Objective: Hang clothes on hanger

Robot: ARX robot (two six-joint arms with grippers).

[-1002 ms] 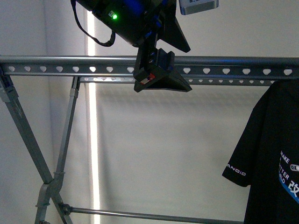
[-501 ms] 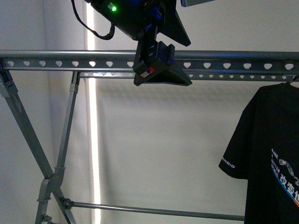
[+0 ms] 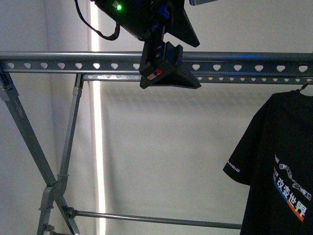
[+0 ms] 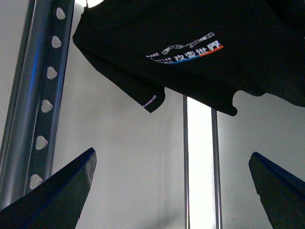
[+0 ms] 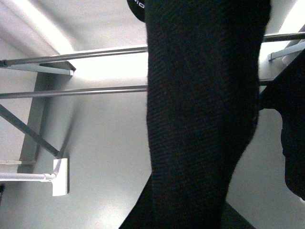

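The black T-shirt hangs at the right of the front view, just under the grey rail of the hanger with its heart-shaped holes. Its white, blue and orange print shows near the frame's right edge. My left gripper is raised in front of the rail's middle, open and holding nothing. In the left wrist view its dark fingers stand wide apart, well away from the T-shirt and the rail. My right gripper is shut on the T-shirt's black fabric, which hides its jaws.
The rack's crossed legs stand at the left, joined by a thin lower bar. A second, thinner punched rail runs behind the main one. A thin hook shows at the T-shirt's top. Behind is a white wall with a bright vertical strip.
The T-shirt has moved left along the rail, and more of its print now shows. The left gripper has risen slightly in the picture and then stayed put.
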